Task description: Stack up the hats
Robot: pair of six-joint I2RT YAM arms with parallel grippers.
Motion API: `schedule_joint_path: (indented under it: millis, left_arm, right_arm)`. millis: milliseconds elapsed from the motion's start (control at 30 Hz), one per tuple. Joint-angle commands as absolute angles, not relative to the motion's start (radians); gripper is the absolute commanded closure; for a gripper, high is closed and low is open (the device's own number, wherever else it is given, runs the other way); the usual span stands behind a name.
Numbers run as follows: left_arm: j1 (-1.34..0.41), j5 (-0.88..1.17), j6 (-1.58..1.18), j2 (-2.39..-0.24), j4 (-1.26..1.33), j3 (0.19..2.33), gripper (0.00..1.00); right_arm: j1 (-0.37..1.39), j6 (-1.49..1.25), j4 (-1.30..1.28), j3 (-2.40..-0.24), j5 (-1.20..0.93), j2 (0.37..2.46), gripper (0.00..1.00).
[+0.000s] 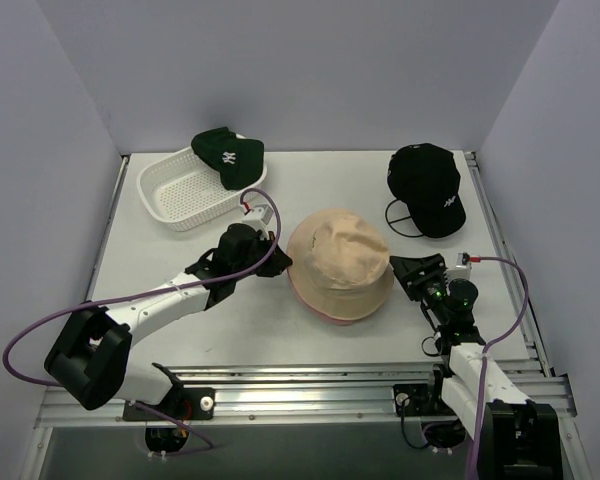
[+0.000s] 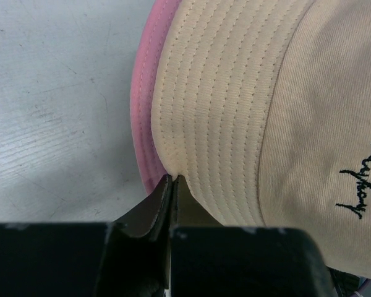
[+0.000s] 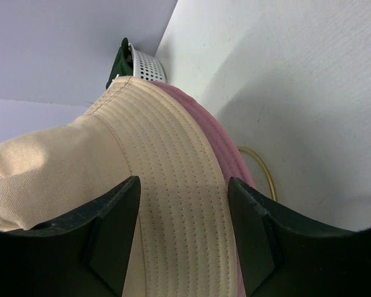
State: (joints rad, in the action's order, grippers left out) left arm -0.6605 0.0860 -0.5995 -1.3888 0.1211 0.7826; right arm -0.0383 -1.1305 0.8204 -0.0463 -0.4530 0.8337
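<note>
The tan bucket hat (image 1: 338,262) sits on top of the pink bucket hat (image 1: 325,312) at the table's middle; only the pink brim shows under it. My left gripper (image 1: 276,256) is shut, its tips pinching the left edge of the tan brim (image 2: 235,111), with the pink brim (image 2: 147,93) just beside. My right gripper (image 1: 405,268) is open, its jaws astride the tan brim (image 3: 173,185) on the hat's right side, with the pink brim (image 3: 219,142) beneath. The dark green cap (image 1: 228,155) rests on the basket's far rim. The black cap (image 1: 427,185) lies at the back right.
A white mesh basket (image 1: 170,195) stands at the back left, also seen far off in the right wrist view (image 3: 145,65). A thin yellowish wire ring, the base of a hat stand, lies on the table by the pink brim. White walls close in the table on three sides.
</note>
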Motion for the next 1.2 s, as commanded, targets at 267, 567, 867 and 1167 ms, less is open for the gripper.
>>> schedule_joint_path:
  millis: [267, 567, 867, 1167]
  left_arm:
    - [-0.681, 0.026, -0.606, -1.407, 0.092, 0.819, 0.98]
    - [-0.687, -0.015, -0.617, -1.397, 0.078, 0.805, 0.98]
    - [-0.687, -0.021, -0.621, -1.394, 0.069, 0.799, 0.98]
    - [-0.687, -0.032, -0.620, -1.385, 0.074, 0.785, 0.98]
  right_arm:
    - [-0.034, -1.135, 0.917, 0.072, -0.482, 0.818, 0.42]
    - [-0.034, -1.115, 0.854, 0.060, -0.460, 0.831, 0.41]
    - [-0.034, -1.124, 0.841, 0.055, -0.463, 0.818, 0.42]
    - [-0.031, -1.150, 0.811, 0.060, -0.451, 0.732, 0.68]
